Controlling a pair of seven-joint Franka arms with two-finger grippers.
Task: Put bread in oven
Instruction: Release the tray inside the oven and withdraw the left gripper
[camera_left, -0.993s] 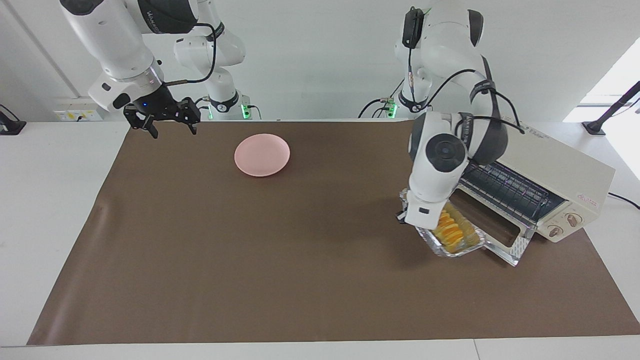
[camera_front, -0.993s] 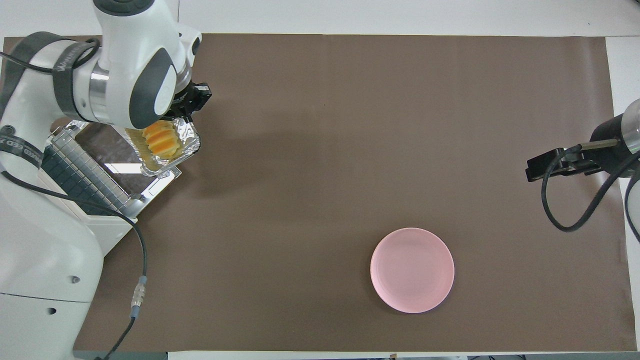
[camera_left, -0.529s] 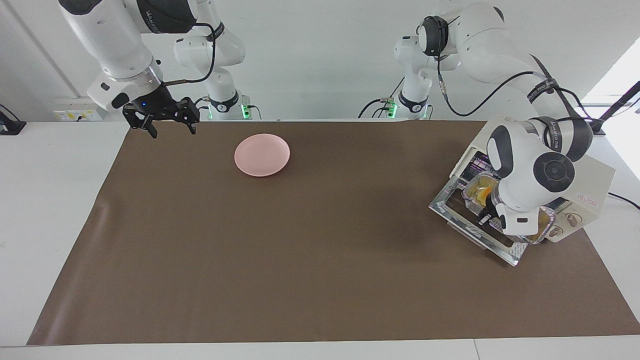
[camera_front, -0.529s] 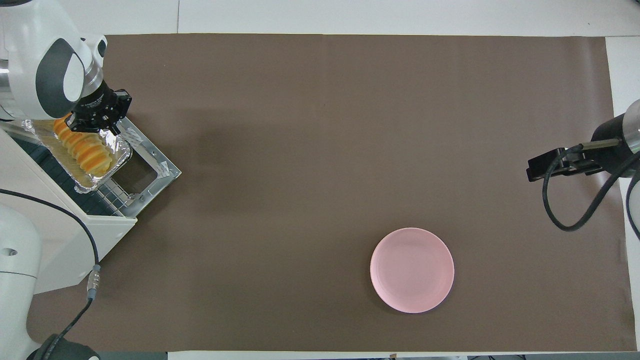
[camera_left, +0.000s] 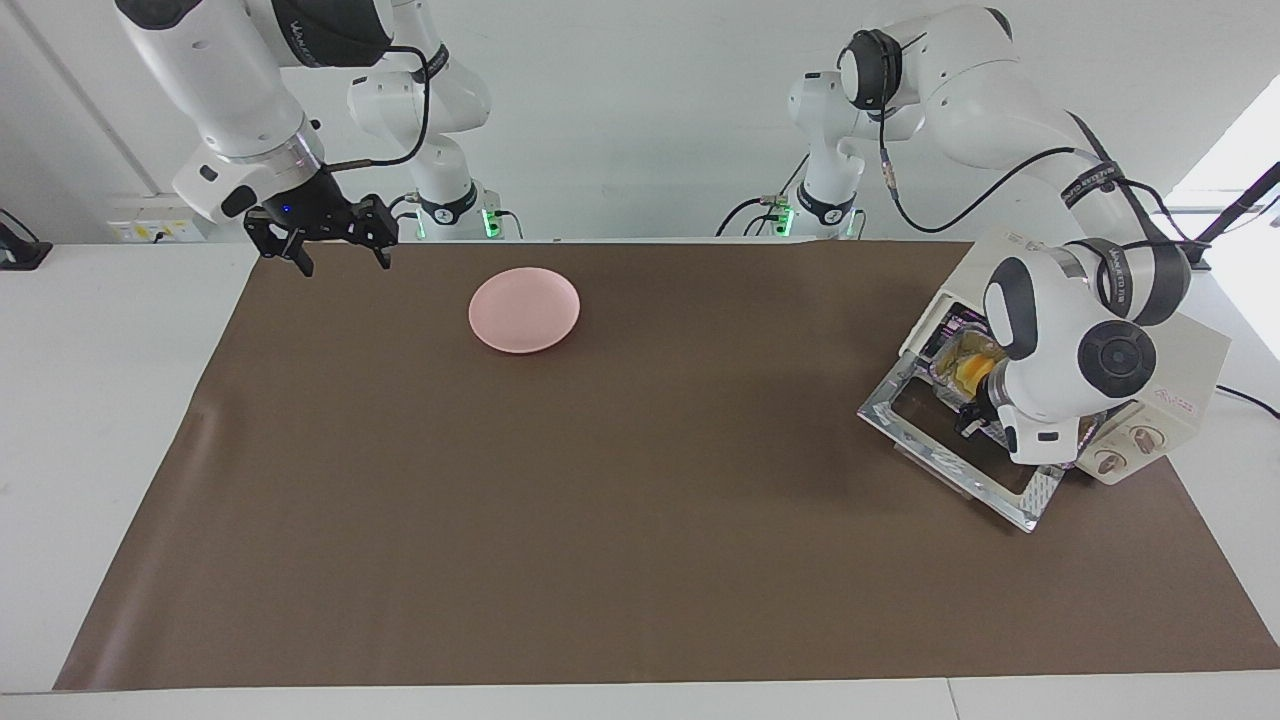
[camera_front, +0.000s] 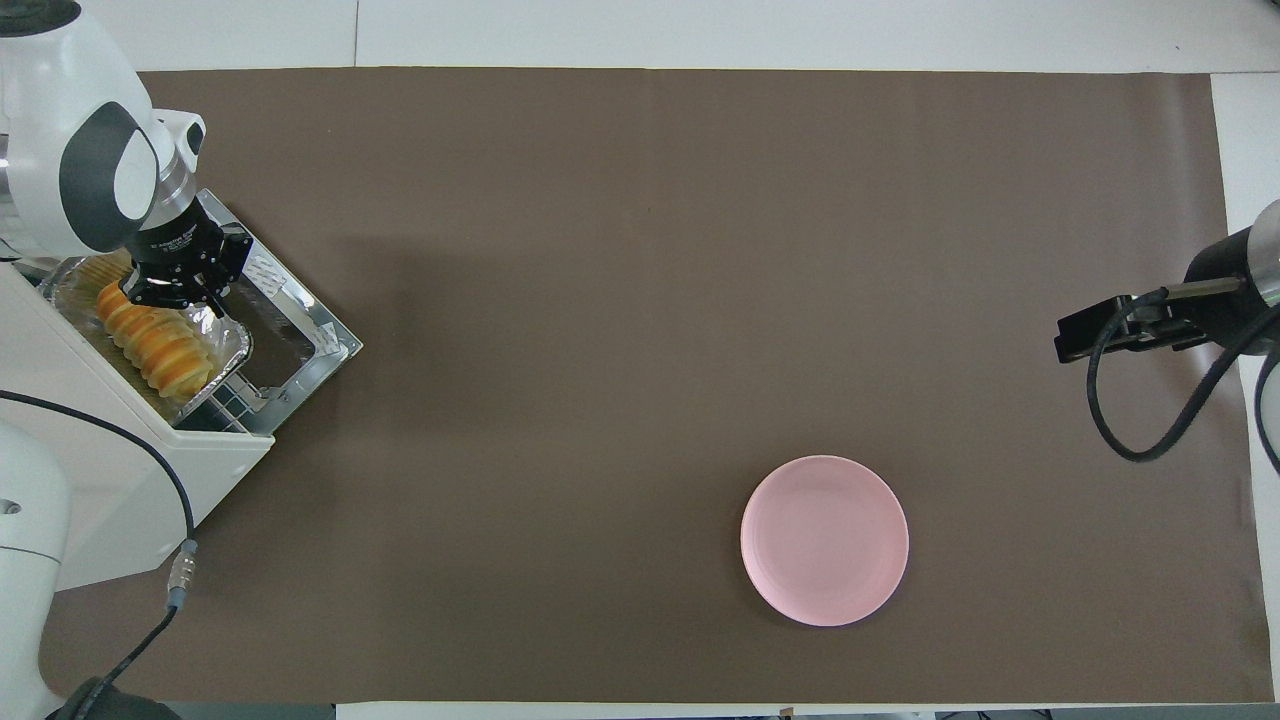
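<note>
bread (camera_front: 150, 345) is seen in foil tray (camera_front: 222, 345), partly inside oven (camera_front: 120, 480) mouth over the dropped door. tray rim is apparently pinched by shut left gripper (camera_front: 172, 293). risk: tray snags on rack and tips. right gripper (camera_left: 338, 250) is held open, well apart from oven.

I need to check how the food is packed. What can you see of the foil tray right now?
The foil tray is crinkled, shiny silver and shallow, holding the ridged golden-yellow bread. It sits at the mouth of the cream-white oven, above the dropped glass door, partly inside. The left gripper, shut, is at its rim at one end; the arm hides much of it in the facing view.
</note>
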